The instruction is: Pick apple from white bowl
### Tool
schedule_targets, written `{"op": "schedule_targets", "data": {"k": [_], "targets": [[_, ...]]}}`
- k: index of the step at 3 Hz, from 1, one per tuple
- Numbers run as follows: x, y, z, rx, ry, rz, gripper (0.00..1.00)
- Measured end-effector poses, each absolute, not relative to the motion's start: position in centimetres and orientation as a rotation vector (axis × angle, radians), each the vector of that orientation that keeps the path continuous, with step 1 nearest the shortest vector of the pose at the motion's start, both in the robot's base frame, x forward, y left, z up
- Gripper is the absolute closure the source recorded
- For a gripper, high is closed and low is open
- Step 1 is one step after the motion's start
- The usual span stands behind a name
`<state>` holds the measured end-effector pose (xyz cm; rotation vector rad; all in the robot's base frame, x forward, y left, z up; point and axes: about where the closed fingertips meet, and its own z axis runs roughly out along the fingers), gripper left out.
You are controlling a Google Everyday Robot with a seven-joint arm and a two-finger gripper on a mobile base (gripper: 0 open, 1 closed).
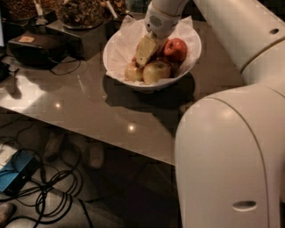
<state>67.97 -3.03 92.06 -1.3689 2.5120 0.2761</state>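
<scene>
The white bowl (116, 50), lined with crumpled white paper, stands on the grey table and holds several apples. A pale yellowish apple with a faint reddish blush lies at the bowl's front. A glossy red apple (176, 48) lies behind it on the right, and a yellowish apple (132, 71) at the front left. My gripper (145, 52) reaches down into the bowl from above, among the apples, just behind and left of the faintly blushed apple. Something pale yellowish shows under it.
A dark box (33, 46) with cables sits at the table's left. Containers of snacks (80, 13) stand behind the bowl. The table's front edge (111, 147) runs diagonally, with cables and a blue device (15, 171) on the floor below. My white arm fills the right.
</scene>
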Motion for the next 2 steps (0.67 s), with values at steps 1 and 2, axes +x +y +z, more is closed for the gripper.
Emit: {"op": "schedule_targets", "data": {"k": [1,2], "targets": [[65.9,-3.3,96.0,-1.415,2.345,0.382,1.00],[64.0,-3.4,99.0,-1.461,2.183,0.466,1.00]]}}
